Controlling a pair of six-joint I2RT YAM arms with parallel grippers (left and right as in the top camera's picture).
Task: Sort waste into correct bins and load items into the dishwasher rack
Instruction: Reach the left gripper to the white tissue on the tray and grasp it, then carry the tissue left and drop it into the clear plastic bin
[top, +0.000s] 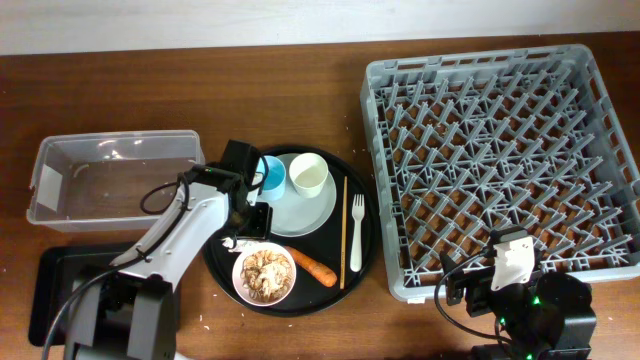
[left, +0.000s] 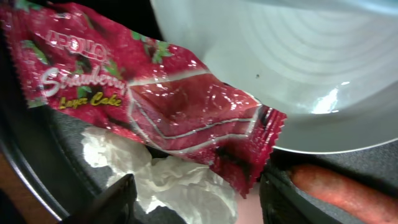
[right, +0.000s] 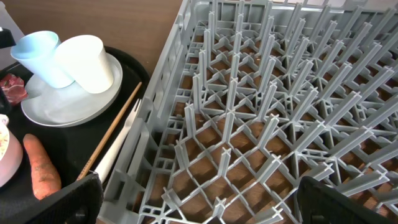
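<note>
My left gripper (top: 252, 220) (left: 196, 208) is open, low over the left side of the round black tray. The red snack wrapper (left: 155, 106) and the crumpled white tissue (left: 168, 180) lie between its fingers, not gripped. The pale plate (top: 310, 208) carries the light-blue cup (top: 272, 175) and the cream cup (top: 309, 176). The bowl (top: 265, 273) holds brownish food scraps, with the carrot (top: 313, 267) beside it. The fork (top: 356, 232) and the chopstick (top: 344, 230) lie at the tray's right. My right gripper (top: 510, 265) (right: 199, 205) is open and empty over the front left of the dishwasher rack (top: 500, 150).
The clear tub (top: 115, 180) stands at the left and the shallow black tray (top: 60, 290) lies in front of it. The round black tray (top: 225, 275) sits between the tub and the rack. The rack holds nothing among its pegs.
</note>
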